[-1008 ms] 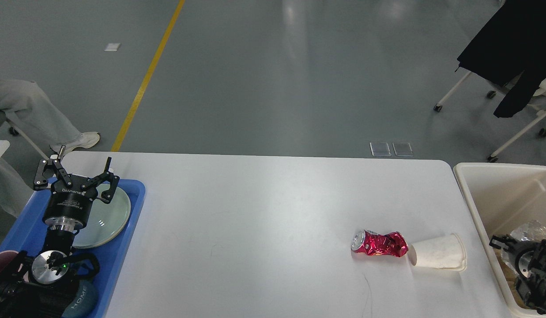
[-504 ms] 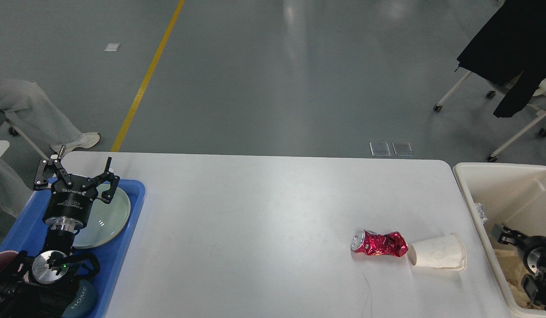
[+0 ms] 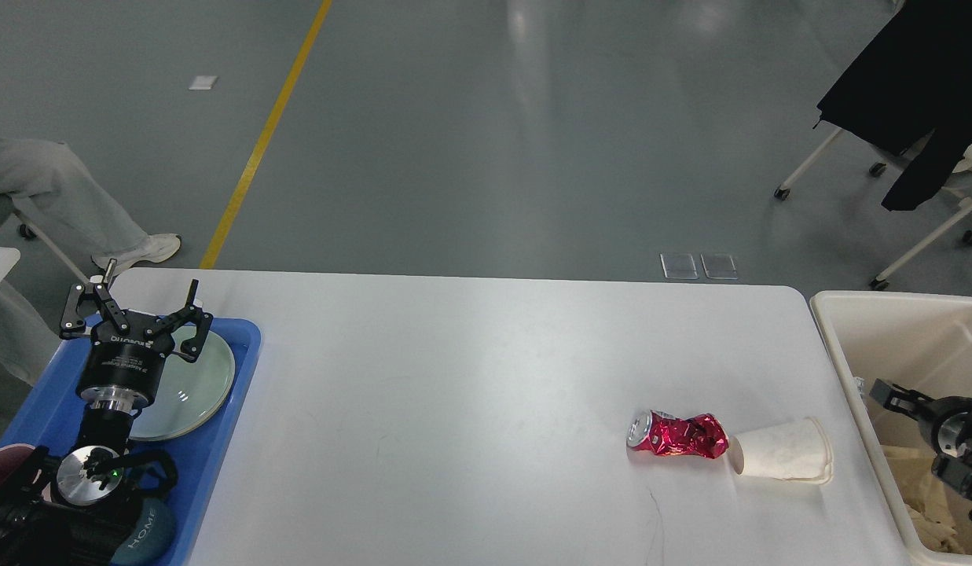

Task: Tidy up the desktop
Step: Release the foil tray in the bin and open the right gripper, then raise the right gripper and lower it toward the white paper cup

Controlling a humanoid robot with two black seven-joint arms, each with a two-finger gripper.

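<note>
Desktop (image 3: 470,377), left claw (image 3: 132,303) spread open, right claw (image 3: 886,391) state unclear, "HOME" on blue cup (image 3: 144,534).

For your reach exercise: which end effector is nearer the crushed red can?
Right. The right end effector is over the bin beside the can; the left end effector hangs over the far tray.

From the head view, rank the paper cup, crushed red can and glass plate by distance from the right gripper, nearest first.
1. Paper cup, lying on its side near the desktop's right edge.
2. Crushed red can, just left of the cup.
3. Glass plate, far left in the blue tray.
</note>
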